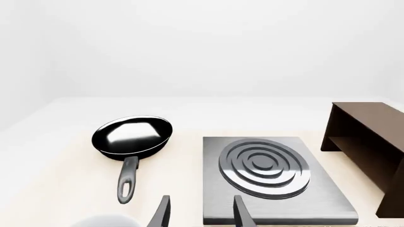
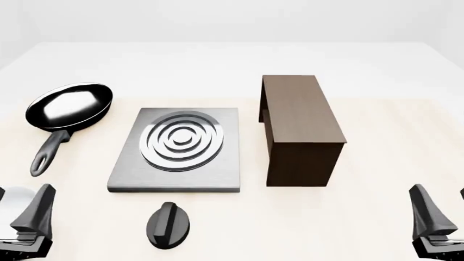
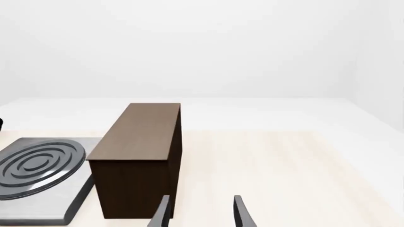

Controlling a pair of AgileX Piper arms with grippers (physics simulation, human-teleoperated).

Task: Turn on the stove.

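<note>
Both grippers, left gripper (image 1: pixel 200 213) and right gripper (image 3: pixel 200 213), are held with fingers spread apart, nothing gripped. The knob (image 2: pixel 169 224) is parked just in front of the stove (image 2: pixel 177 149), untouched, with the frying pan (image 2: pixel 67 111) left of the stove and the wooden box (image 2: pixel 299 128) right of it.

I see the stove (image 2: pixel 177 152) mid-table, its knob (image 2: pixel 169 225) just in front, pan (image 2: pixel 67 110) to its left, box (image 2: pixel 299 128) to its right.
</note>
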